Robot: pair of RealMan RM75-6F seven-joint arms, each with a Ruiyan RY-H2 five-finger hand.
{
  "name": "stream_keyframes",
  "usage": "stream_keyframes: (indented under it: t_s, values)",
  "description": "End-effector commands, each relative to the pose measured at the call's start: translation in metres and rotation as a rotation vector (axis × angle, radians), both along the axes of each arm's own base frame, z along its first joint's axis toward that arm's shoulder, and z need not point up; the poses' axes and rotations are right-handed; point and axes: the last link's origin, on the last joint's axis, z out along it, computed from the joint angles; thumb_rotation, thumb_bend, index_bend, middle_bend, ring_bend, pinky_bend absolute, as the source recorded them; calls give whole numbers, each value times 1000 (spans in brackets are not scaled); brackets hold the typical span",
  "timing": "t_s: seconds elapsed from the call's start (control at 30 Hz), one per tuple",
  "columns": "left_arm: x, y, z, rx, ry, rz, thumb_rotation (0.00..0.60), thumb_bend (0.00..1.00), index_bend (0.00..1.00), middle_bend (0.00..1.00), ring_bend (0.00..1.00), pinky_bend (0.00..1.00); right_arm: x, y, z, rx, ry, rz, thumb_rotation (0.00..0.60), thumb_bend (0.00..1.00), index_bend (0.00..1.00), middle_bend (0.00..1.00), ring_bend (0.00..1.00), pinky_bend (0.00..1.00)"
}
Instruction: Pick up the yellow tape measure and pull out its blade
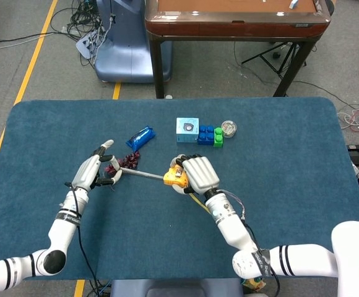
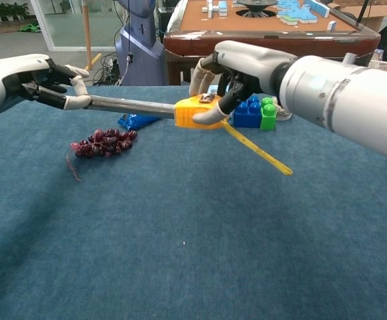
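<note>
My right hand [image 1: 198, 176] [image 2: 237, 70] grips the yellow tape measure [image 1: 176, 178] [image 2: 195, 113] above the middle of the blue table. Its grey blade [image 1: 143, 175] [image 2: 132, 106] runs out to the left, and my left hand [image 1: 93, 171] [image 2: 43, 81] pinches the blade's end. A yellow strap [image 2: 257, 149] hangs down from the case to the right. The two hands are well apart, with the blade stretched between them.
A bunch of dark grapes [image 2: 101, 142] [image 1: 122, 163] lies under the blade. A blue packet [image 1: 140, 137] is behind it. A light-blue box [image 1: 187, 129], blue and green blocks [image 1: 210, 135] [image 2: 253, 113] and a small round tin [image 1: 228, 128] sit further back.
</note>
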Motion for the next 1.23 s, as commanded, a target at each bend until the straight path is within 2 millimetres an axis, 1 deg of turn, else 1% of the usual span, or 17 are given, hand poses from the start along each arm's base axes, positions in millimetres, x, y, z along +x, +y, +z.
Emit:
stream_keyframes:
  t_s: [0.03,0.27,0.53,0.73,0.97,1.23]
  values:
    - [-11,-6,3,26,13,7,600,473,576,52,0,0,-12,6,7,13,7,1,600,619,528,557,465,298]
    - [-29,-15,10,79,-7,26,600,473,566,53,0,0,-38,16,24,26,26,-3,600,619,531,557,465,298]
    - [-47,-23,20,126,-27,45,600,473,563,53,0,0,-66,33,43,30,33,-11,600,619,537,563,468,298]
    - [-55,-29,28,145,-40,58,600,473,559,52,0,0,-86,41,54,22,19,-42,600,619,537,563,469,298]
    - [-62,-31,30,150,-38,92,600,473,549,53,0,0,-96,46,59,2,1,-45,600,619,538,563,471,298]
    - [-61,-31,30,151,-38,97,600,473,549,52,0,0,-96,45,57,-4,-2,-41,600,619,540,566,475,298]
